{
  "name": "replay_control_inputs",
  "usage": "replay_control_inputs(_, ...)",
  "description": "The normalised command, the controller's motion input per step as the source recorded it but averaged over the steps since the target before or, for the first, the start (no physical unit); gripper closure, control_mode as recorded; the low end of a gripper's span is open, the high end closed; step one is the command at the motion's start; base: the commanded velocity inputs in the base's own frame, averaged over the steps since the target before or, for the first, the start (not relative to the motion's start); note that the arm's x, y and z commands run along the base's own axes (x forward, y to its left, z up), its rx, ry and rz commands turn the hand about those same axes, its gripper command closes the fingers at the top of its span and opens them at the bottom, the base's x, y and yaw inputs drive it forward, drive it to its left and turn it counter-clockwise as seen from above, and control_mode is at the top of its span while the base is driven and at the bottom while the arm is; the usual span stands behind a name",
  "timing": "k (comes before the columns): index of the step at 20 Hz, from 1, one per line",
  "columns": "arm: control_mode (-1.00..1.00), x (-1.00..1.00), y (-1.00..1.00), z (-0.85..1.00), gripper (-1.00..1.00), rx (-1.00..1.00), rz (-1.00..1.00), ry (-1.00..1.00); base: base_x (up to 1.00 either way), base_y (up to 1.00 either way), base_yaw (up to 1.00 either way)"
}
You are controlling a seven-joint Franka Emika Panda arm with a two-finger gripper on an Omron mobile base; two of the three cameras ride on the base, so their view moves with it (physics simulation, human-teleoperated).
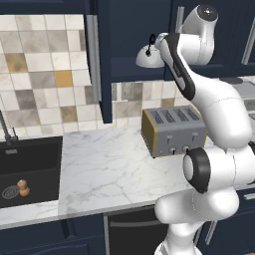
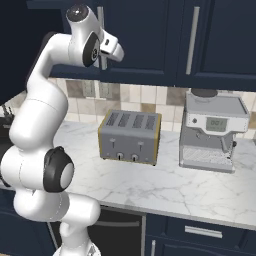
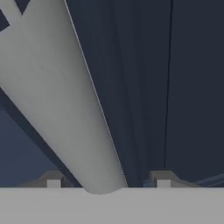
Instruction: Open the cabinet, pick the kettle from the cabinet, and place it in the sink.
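The navy cabinet has one door swung out edge-on. Inside, the silver-white kettle with its thin black handle stands on the shelf. My gripper is raised to the neighbouring shut door, and its long silver bar handle runs between the fingertips. The jaws stand open, with a gap on each side of the bar. The hand sits against that handle, high above the toaster. The black sink lies low at the left, with its faucet behind it.
A silver four-slot toaster stands on the marble counter below the cabinet. To its right sits a coffee machine. A small brown object lies by the sink's drain. Another bar handle hangs further right.
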Motion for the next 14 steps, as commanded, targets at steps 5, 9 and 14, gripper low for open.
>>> replay_control_inputs(5, -1.00, 0.07, 0.17, -0.03, 1.00, 0.06, -0.04, 0.00, 0.00, 0.00, 0.00)
replay_control_inputs(9, -1.00, 0.06, 0.19, 0.00, 1.00, 0.05, -0.07, 0.00, 0.00, 0.00, 0.00)
replay_control_inputs(14, -1.00, 0.01, 0.17, -0.02, 1.00, 0.06, -0.04, 0.00, 0.00, 0.00, 0.00)
